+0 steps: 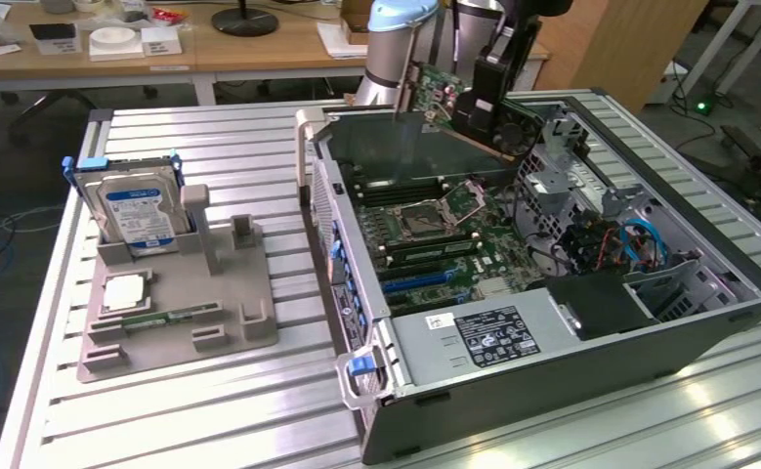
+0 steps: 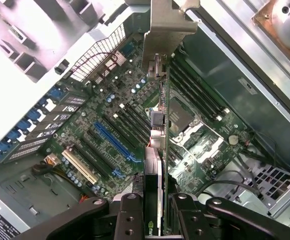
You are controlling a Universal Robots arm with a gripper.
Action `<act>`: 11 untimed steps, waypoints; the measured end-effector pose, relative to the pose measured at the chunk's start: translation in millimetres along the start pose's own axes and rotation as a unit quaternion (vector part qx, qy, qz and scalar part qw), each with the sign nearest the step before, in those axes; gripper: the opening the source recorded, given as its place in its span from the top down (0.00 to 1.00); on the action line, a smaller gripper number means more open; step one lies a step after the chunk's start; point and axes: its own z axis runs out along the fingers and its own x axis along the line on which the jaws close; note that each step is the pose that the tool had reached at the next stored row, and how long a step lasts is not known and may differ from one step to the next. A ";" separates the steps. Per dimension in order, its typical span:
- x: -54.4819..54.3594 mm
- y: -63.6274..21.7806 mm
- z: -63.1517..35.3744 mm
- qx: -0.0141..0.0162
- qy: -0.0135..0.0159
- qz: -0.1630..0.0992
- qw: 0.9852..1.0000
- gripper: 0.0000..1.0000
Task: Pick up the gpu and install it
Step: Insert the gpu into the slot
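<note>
The gripper [image 2: 157, 207] is clamped on the gpu [image 2: 156, 145], which hangs edge-on in the air above the motherboard [image 1: 445, 244] inside the open computer case [image 1: 693, 322], not yet seated. If the card's connector edge descends off the line of the blue slot [image 2: 112, 142], it could scrape the CPU socket [image 2: 181, 116], and its metal bracket [image 2: 167, 25] might catch the case wall. Above the board the room looks open, but the drive cage [image 1: 556, 161] crowds one side

Bright room light from above.
Glare on the table [image 1: 699, 405] slats; the case wall [image 2: 15, 65] looks washed out white in the wrist view.
</note>
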 end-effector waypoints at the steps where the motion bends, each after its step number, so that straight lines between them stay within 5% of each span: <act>1: 0.0 0.0 0.0 0.000 0.000 -0.003 1.000 0.73; 11: 0.0 0.0 0.3 0.000 0.001 -0.029 1.000 0.73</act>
